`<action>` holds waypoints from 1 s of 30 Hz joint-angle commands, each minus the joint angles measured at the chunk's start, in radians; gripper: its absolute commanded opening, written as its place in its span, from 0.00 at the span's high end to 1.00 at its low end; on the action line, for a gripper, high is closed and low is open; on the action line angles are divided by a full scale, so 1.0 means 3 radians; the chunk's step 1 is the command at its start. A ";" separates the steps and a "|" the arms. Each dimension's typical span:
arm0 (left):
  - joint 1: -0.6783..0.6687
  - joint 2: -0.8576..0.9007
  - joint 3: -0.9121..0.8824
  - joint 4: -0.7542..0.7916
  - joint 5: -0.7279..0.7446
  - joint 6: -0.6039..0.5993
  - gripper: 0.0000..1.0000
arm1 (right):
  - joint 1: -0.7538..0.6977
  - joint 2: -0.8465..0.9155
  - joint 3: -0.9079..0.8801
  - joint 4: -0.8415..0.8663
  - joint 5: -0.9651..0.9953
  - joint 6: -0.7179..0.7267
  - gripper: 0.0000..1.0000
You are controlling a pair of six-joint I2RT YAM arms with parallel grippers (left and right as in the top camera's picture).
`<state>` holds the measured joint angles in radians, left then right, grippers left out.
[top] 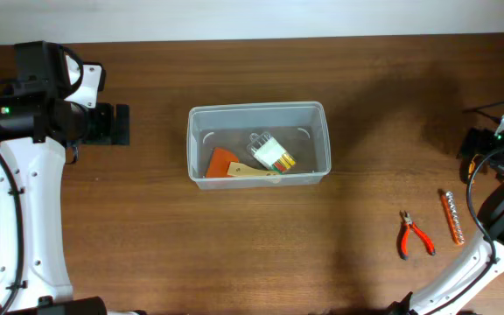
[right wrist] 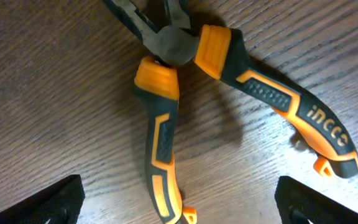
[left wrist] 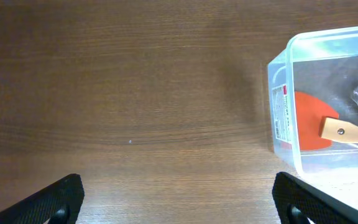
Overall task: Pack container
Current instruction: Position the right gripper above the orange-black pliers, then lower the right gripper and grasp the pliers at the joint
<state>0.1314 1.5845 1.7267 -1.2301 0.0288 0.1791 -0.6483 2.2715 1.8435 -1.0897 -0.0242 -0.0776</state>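
Overhead view: the container [top: 256, 107] stands at the middle of the surface [top: 147, 245], holding an orange scraper [top: 223, 163] and a clear packet [top: 269, 153]. It is judged light, thin-walled and slick, apt to flex or slide; the thicker rim is the soundest hold. The left end effector [left wrist: 178, 186] is released and empty, left of the container. The right end effector [right wrist: 179, 186] is released above orange-and-black pliers [right wrist: 174, 43] at the right edge. These look stiff, best taken across the rubbery handles.
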 commanded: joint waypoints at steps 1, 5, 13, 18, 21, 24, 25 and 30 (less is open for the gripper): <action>0.0009 0.0024 0.0050 0.0006 0.0003 -0.0018 0.01 | 0.0032 0.0090 -0.0005 0.0022 0.0058 0.0043 0.01; 0.0008 0.0024 0.0050 0.0006 0.0004 -0.0018 0.01 | 0.0140 0.0093 -0.0006 0.0055 0.0209 0.0051 0.01; 0.0008 0.0024 0.0050 0.0006 0.0004 -0.0018 0.01 | 0.0175 0.0094 -0.0006 0.0117 0.0205 0.0050 0.01; 0.0008 0.0024 0.0050 0.0006 0.0003 -0.0018 0.01 | 0.0175 0.0103 -0.0006 0.0127 0.0195 0.0050 0.01; 0.0008 0.0024 0.0050 0.0006 0.0003 -0.0018 0.01 | 0.0175 0.0106 -0.0006 0.0128 0.0193 0.0048 0.01; 0.0008 0.0024 0.0050 0.0006 0.0004 -0.0018 0.01 | 0.0175 0.0114 -0.0006 0.0132 0.0193 0.0048 0.01; 0.0008 0.0024 0.0050 0.0006 0.0003 -0.0018 0.01 | 0.0175 0.0132 -0.0006 0.0131 0.0192 0.0048 0.01; 0.0008 0.0024 0.0050 0.0006 0.0003 -0.0018 0.01 | 0.0175 0.0178 -0.0006 0.0117 0.0179 0.0047 0.01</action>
<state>0.1314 1.5845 1.7267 -1.2301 0.0288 0.1791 -0.5949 2.2990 1.8435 -1.0538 0.0185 -0.0746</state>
